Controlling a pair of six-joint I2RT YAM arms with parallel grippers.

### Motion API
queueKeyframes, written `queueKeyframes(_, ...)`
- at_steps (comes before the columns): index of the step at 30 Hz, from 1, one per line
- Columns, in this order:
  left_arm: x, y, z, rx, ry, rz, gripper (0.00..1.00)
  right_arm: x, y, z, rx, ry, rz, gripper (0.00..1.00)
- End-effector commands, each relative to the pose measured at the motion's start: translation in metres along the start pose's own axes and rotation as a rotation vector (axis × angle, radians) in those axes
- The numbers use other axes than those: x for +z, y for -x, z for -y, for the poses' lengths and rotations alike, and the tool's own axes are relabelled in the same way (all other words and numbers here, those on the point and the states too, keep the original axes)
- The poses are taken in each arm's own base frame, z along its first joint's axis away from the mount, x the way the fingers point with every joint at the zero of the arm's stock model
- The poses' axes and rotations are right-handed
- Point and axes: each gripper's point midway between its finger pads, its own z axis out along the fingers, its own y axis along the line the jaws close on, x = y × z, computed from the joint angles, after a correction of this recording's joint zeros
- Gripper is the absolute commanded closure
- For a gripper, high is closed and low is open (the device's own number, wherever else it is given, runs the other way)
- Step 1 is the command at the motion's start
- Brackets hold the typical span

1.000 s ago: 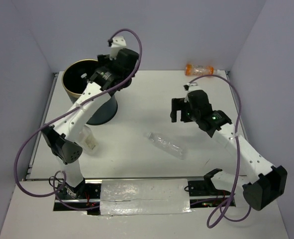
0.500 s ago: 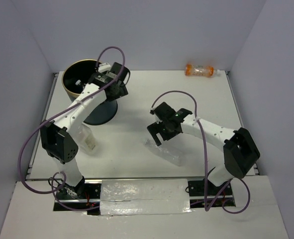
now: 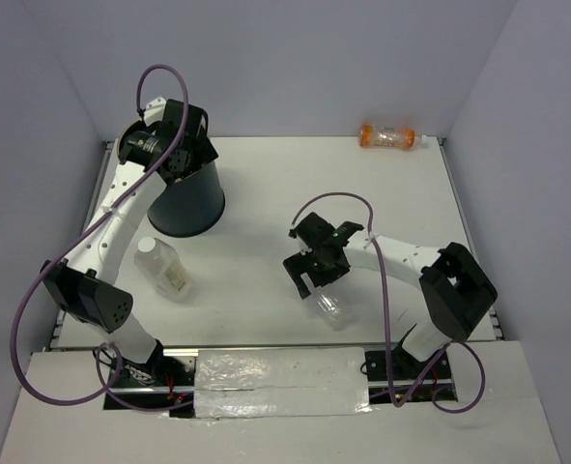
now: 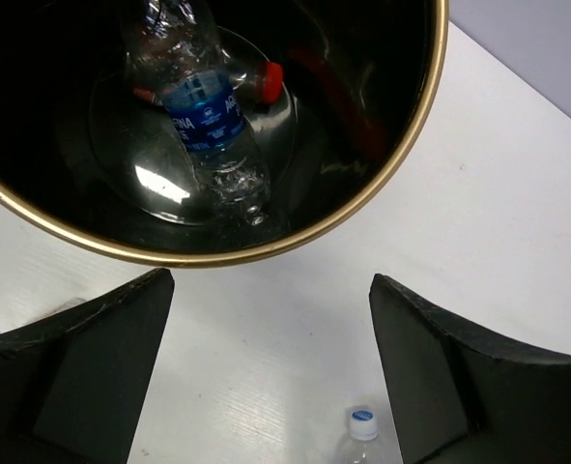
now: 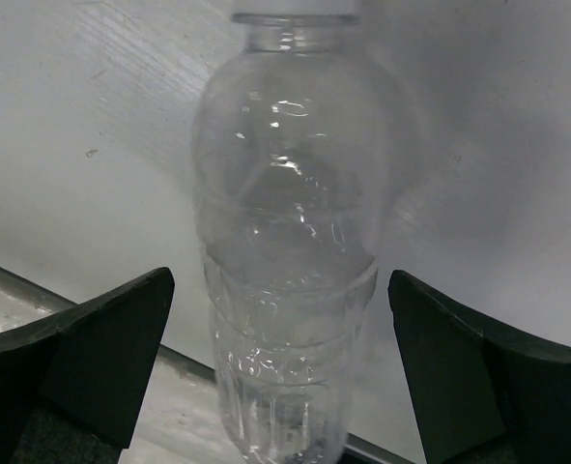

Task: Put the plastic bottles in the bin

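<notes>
The long clear bottle (image 5: 290, 232) lies on its side well apart from the bin (image 3: 196, 205), to its right in the top view, long axis slanted, cap end apparently turned toward the bin. The right gripper (image 3: 316, 274) is spread wide astride it, with nothing held. The gripper is best lowered to mid-body and closed gently across the width, since thin plastic may buckle or roll.

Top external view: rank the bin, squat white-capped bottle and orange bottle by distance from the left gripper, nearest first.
1. bin: far left, right under the left gripper.
2. squat white-capped bottle: left side, nearer the arm bases, standing beside the left arm.
3. orange bottle: far right, at the back edge of the table.
</notes>
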Motion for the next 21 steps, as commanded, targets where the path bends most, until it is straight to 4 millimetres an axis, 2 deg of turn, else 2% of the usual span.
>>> queueKeyframes(1, -0.003, 0.004, 0.005, 0.001, -0.037, -0.001, 0.04, 0.007, 0.002, -0.011, 0.006, 0.028, 0.008, 0.01)
queueKeyframes(4, -0.005, 0.003, 0.009, 0.000, -0.058, -0.012, 0.05, 0.008, -0.001, -0.010, 0.017, 0.016, 0.007, 0.06)
queueKeyframes(6, -0.007, 0.000, 0.016, -0.007, -0.101, -0.032, 0.06, 0.007, 0.000, -0.006, 0.027, -0.002, 0.018, 0.14)
queueKeyframes(10, -0.017, -0.011, 0.038, -0.013, -0.227, -0.098, 0.08, -0.008, 0.013, -0.006, 0.031, -0.011, 0.084, 0.30)
queueKeyframes(14, -0.031, -0.036, 0.069, 0.006, -0.374, -0.193, 0.07, -0.034, 0.037, -0.023, 0.030, 0.068, 0.194, 0.31)
queueKeyframes(18, -0.035, -0.043, 0.078, 0.014, -0.408, -0.218, 0.07, -0.045, 0.049, -0.027, 0.030, 0.080, 0.237, 0.32)
queueKeyframes(20, -0.038, -0.048, 0.084, 0.017, -0.445, -0.250, 0.07, -0.055, 0.056, -0.030, 0.031, 0.093, 0.265, 0.32)
queueKeyframes(21, -0.044, -0.053, 0.089, 0.014, -0.482, -0.282, 0.06, -0.067, 0.059, -0.032, 0.031, 0.103, 0.294, 0.33)
